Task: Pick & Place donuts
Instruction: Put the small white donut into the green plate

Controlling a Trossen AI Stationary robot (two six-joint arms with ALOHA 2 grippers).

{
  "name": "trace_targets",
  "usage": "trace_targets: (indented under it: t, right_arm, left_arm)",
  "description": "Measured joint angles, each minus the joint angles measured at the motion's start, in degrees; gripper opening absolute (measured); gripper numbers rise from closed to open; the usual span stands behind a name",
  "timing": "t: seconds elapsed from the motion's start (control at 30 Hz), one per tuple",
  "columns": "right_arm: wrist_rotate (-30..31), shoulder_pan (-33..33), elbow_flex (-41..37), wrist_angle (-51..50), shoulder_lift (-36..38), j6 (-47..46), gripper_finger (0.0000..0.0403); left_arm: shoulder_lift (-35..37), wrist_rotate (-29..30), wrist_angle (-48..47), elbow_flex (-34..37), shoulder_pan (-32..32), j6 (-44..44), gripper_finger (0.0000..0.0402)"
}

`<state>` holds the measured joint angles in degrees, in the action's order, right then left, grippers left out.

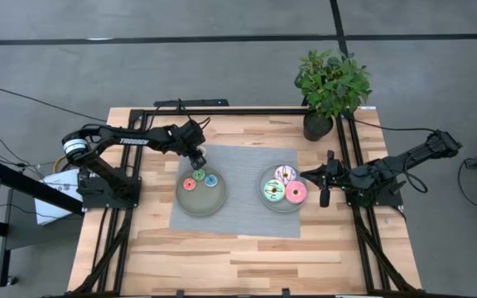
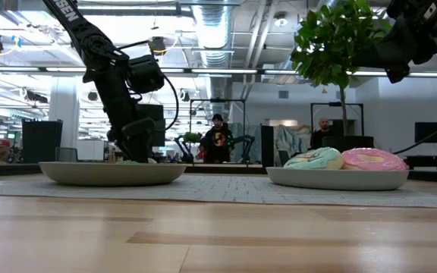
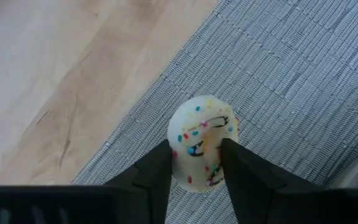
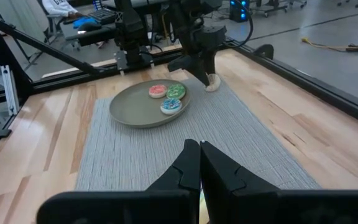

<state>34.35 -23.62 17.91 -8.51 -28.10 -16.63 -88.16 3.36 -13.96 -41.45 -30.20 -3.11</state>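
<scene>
Left claw (image 3: 195,144) down low at the far edge of the grey mat (image 1: 238,219), just beside the left plate (image 1: 187,201), fingers pinching the little white donut (image 3: 202,134) from both sides. Hard to tell from these views: donut off the mat yet, or resting on it. Step in hand, most likely: grabbing the last small donut lying outside a plate. Already in the left plate: red donut (image 1: 190,184), green donut (image 1: 199,175) and blue donut (image 1: 211,180), close together toward the far side. Already in the right plate (image 1: 281,207): pink donut (image 1: 296,193), mint donut (image 1: 272,192) and white-lilac donut (image 1: 285,173). Next move, at a guess: keep the pinch snug, lift straight up, go high enough to clear the plate's rim, then carry over and set down on the bare near part of the left plate, away from the three small ones. Plate rim very near the claw, so no sliding sideways while low. Bare wood past the mat's edge on the far side, with the black frame rail beyond. Plenty of open mat between the two plates. Right claw (image 4: 199,149) waiting beside the right plate, fingers pressed together, holding nothing, well apart from the left arm. Potted plant (image 1: 330,83) at the far right corner, well out of the way.
</scene>
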Motion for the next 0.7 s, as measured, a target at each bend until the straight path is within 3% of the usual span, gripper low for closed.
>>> trace_targets:
  t: [0.4,0.7]
  right_arm:
    - [-0.09,0.0,0.0,0.0,0.0,-0.98,0.0001]
    - [-0.07,0.0,0.0,0.0,0.0,-0.97,0.0001]
  left_arm:
    - [0.02,-3.62,-6.39,-5.66,0.06,-0.06,0.0112]
    - [1.38,-5.09,-9.42,-5.73,1.5,-0.38,0.0112]
